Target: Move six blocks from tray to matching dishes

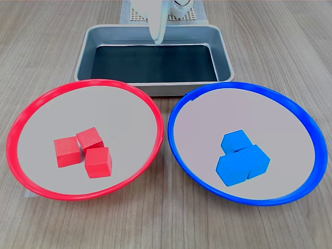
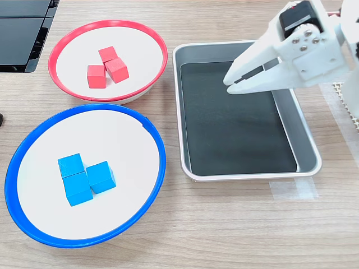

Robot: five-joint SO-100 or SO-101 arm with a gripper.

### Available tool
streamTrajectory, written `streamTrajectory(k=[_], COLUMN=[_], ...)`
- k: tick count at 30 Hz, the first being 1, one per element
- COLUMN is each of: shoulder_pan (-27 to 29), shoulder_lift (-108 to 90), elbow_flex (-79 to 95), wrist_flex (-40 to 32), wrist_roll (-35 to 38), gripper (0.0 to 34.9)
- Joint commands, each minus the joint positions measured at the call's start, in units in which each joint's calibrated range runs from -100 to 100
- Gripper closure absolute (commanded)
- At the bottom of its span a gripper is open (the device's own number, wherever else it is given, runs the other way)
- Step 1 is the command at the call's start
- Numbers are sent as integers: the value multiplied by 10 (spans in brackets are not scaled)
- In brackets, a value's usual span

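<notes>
Six blocks, and every one is already out of the tray [image 2: 307,131]: three red blocks [image 2: 107,68] sit bunched together near the middle of the red-rimmed dish [image 2: 67,39], and three blue blocks [image 2: 83,177] huddle touching one another in the blue-rimmed dish [image 2: 151,145], a little toward five o'clock of its centre in the first exterior view. The tray's dark bottom looks bare in both exterior views.

The gripper [image 2: 234,83] hangs above the tray, toward its two o'clock corner in the second exterior view, tips pointing back at the dishes. Its jaws stand only a sliver apart and there's nothing between them that I can see.

From where I'm standing the sorting looks finished, so the risks are small ones. If the arm swung low toward nine o'clock on its way home, the fingertips could clip the tray's raised rim and shove it into the dishes, which sit just beside it. A jolt like that could rattle the loose cubes about, though both dishes look deep enough to keep them in
</notes>
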Motion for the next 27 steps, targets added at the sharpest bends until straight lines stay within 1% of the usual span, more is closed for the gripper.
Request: streamTrajectory(k=[1, 2, 27], shoulder_pan=[5, 8, 8], shoulder_lift=[-1, -1, -1], elbow_flex=[0, 0, 0], wrist_flex=[4, 4, 4], wrist_roll=[-5, -7, -7], gripper=[342, 346, 346])
